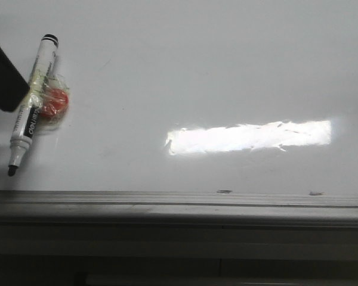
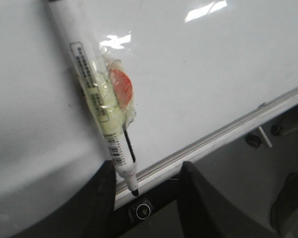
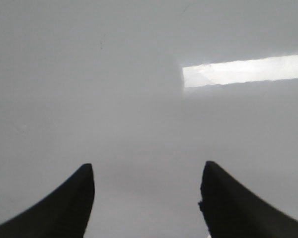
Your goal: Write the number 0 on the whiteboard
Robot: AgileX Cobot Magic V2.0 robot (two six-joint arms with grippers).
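Note:
The whiteboard [image 1: 197,71] fills the front view, with its grey rail [image 1: 179,199] along the near edge. No number 0 shows on it. A white black-tipped marker [image 1: 31,107] lies at the far left, with a red round magnet [image 1: 53,102] taped to it. A dark part of my left gripper [image 1: 1,80] touches the marker's left side. In the left wrist view my left gripper [image 2: 148,166] is open, and the marker [image 2: 97,94] points its tip down between the fingers, close to one finger [image 2: 97,198]. My right gripper [image 3: 148,165] is open and empty over bare board [image 3: 139,74].
A bright rectangular glare patch [image 1: 250,137] lies right of the board's middle and also shows in the right wrist view [image 3: 243,69]. Two small dark marks [image 1: 224,192] sit by the rail. Beyond the rail [image 2: 228,131], the left wrist view shows a round fitting [image 2: 141,212] and dark floor.

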